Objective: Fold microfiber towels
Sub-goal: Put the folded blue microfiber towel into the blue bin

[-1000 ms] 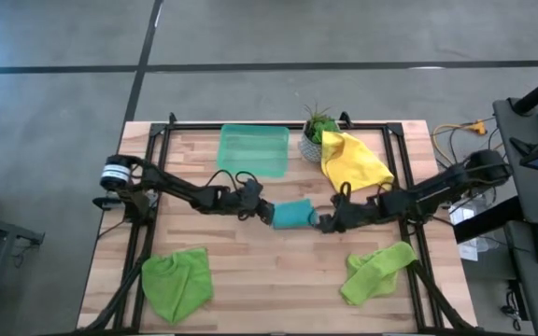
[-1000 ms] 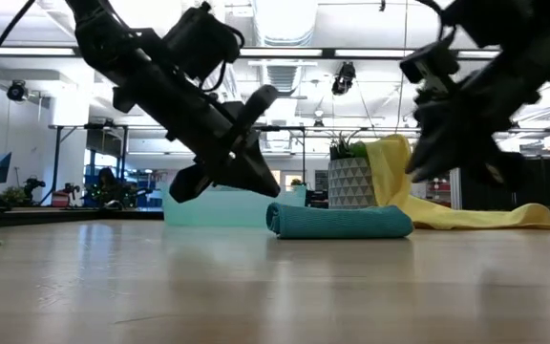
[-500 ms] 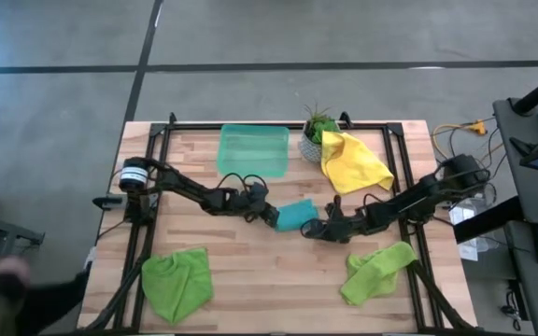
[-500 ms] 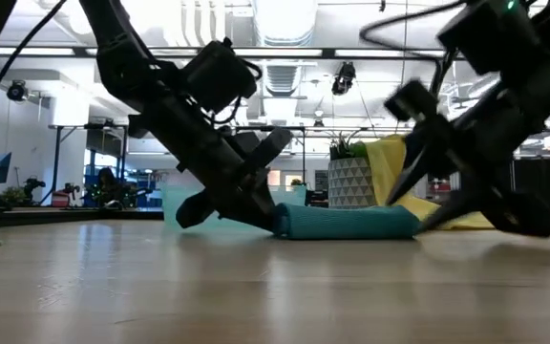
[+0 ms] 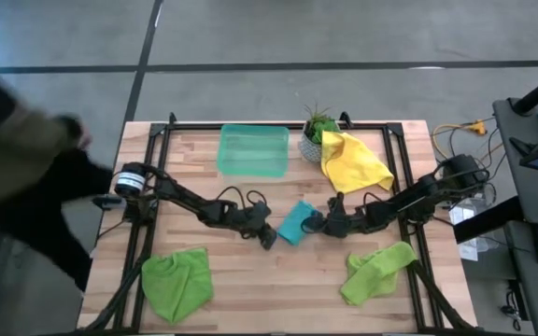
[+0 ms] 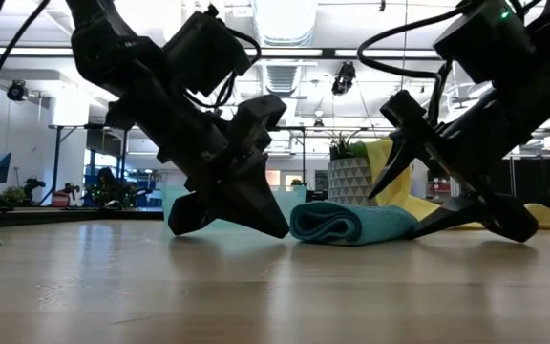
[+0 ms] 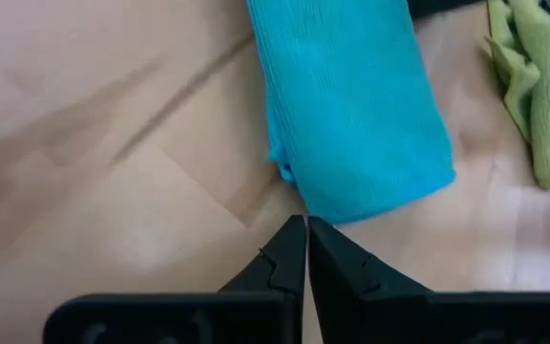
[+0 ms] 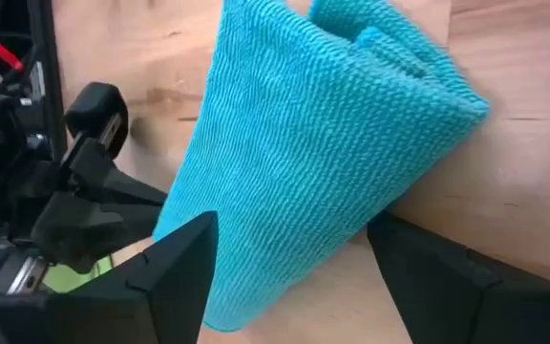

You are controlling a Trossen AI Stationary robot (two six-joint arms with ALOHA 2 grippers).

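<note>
Table (image 5: 250,280): light wood planks, both arms reaching in toward the middle.
Person (image 5: 17,177): a blurred dark shape at the table's left edge in the high view.
Green tray (image 5: 252,150): at the far edge, beside the potted plant (image 5: 316,131).
Yellow towel (image 5: 353,161): loosely draped just right of the plant.
Lime towels: one crumpled at the near left corner (image 5: 176,283), the other at the near right (image 5: 375,270).
Teal towel (image 5: 296,222): folded into a thick bundle, lying mid-table between the two grippers.
Right gripper (image 8: 289,272): down at the table, fingers (image 8: 165,272) spread wide on either side of the teal bundle's right end.
Left gripper (image 7: 306,229): fingers pressed together, tip low at the table right by the teal towel's left edge, holding nothing.
</note>
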